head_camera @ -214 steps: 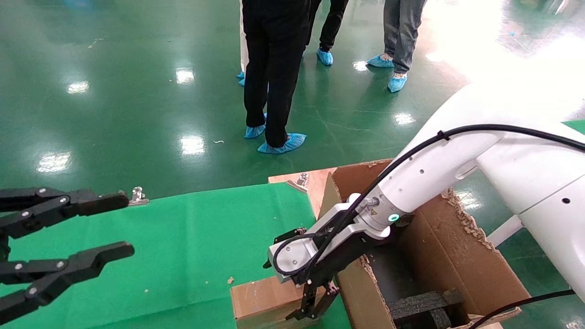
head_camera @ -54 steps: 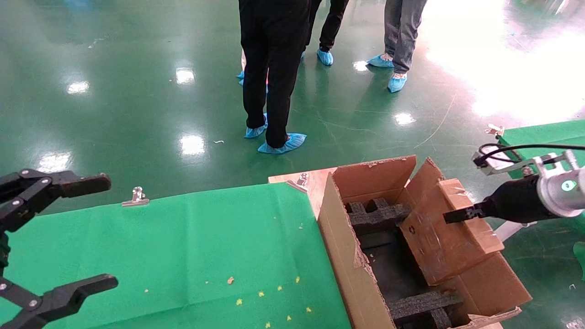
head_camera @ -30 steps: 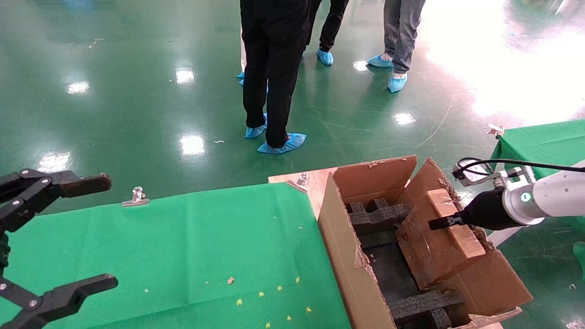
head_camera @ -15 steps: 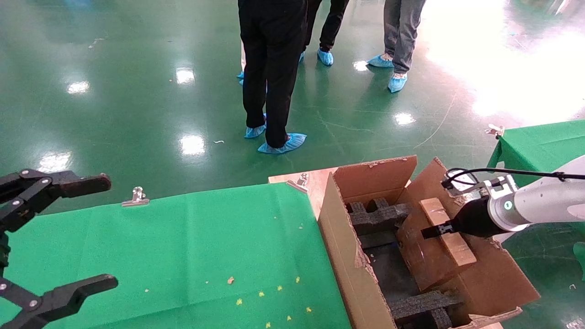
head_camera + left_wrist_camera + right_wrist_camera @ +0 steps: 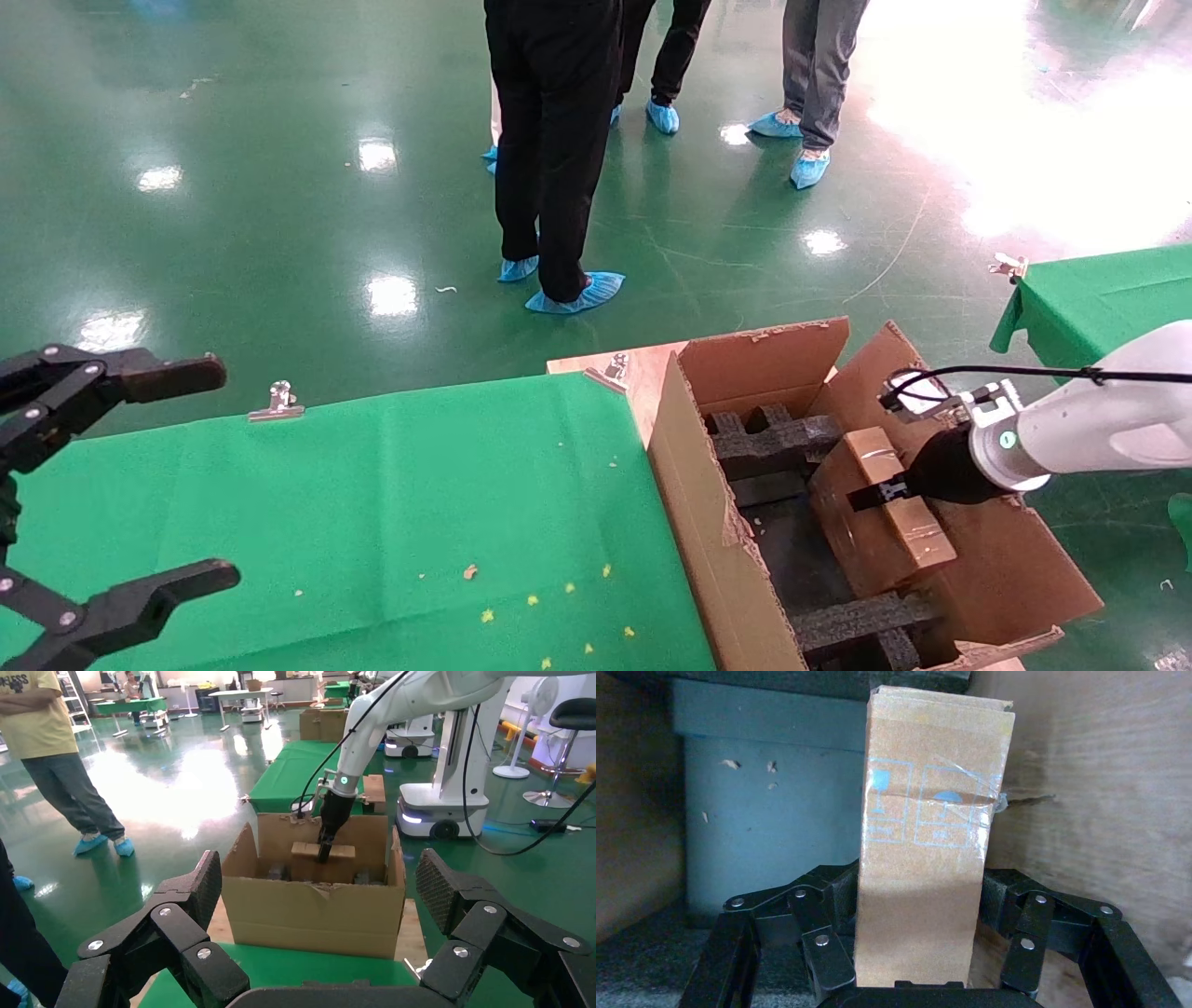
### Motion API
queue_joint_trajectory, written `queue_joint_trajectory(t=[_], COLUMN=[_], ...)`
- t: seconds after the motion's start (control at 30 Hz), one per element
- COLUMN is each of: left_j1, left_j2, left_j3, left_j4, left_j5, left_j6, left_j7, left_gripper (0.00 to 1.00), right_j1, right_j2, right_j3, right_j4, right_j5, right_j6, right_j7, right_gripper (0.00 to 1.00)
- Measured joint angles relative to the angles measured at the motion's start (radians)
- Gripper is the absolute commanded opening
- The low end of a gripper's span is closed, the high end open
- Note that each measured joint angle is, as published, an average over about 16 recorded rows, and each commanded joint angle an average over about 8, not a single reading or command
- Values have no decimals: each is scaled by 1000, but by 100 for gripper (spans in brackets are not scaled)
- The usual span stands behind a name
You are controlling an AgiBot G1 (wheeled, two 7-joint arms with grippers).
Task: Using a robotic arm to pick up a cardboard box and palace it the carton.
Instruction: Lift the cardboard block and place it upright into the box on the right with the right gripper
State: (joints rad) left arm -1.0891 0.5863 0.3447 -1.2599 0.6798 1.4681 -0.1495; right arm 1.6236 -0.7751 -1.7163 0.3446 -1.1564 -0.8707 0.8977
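Head view: the robotic arm (image 5: pixel 1099 438), the robot's right, reaches over the far side wall of the carton (image 5: pixel 708 522), which stands against the right edge of the green-covered desk (image 5: pixel 372 494), and lowers the cardboard box (image 5: pixel 880 522) into it. The right gripper (image 5: pixel 871 492) is clamped on the box, one finger on each broad face, as the right wrist view confirms, where the cardboard box (image 5: pixel 926 874) stands on edge between the black linkages with its taped narrow side toward the camera. Tilted, the box sits partly below the carton's rim, between the black foam blocks (image 5: pixel 768 438) at the carton's far end and those at its near end, close to the ragged right flap; whether its lower edge touches the carton's floor cannot be told. The left gripper (image 5: pixel 112 494) hangs parked over the desk's left edge, fingers spread wide and holding nothing. From the left wrist view, the arm (image 5: pixel 351 762) is seen dipping into the carton (image 5: pixel 313 903) from behind. By the look of it, this is the placing step, nearly done: the next move would call for easing the box down to rest between the foam, levelling its tilt, then parting the fingers and lifting straight out without snagging the torn flaps.
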Motion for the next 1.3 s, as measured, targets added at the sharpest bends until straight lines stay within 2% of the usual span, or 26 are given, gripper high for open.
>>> queue_joint_trajectory(t=[0.33,0.37,0.6,0.63,1.3], left_j1=[0,0,0,0,0], left_j2=[0,0,0,0,0], left_j3=[0,0,0,0,0], left_j4=[0,0,0,0,0], left_j5=[0,0,0,0,-1], left_j6=[0,0,0,0,0], left_j7=[0,0,0,0,0], left_gripper=[100,100,100,100,100], right_j1=[-32,-34,-45,-45,-44], right_j2=[-57,-62,-84,-86,-86], right_j3=[9,10,16,16,17], right_j4=[-89,-97,-134,-136,-133], right_j5=[16,17,25,26,27], right_j6=[-4,-5,-9,-10,-11], right_j7=[-50,-54,-76,-78,-80], right_gripper=[0,8,95,100,100])
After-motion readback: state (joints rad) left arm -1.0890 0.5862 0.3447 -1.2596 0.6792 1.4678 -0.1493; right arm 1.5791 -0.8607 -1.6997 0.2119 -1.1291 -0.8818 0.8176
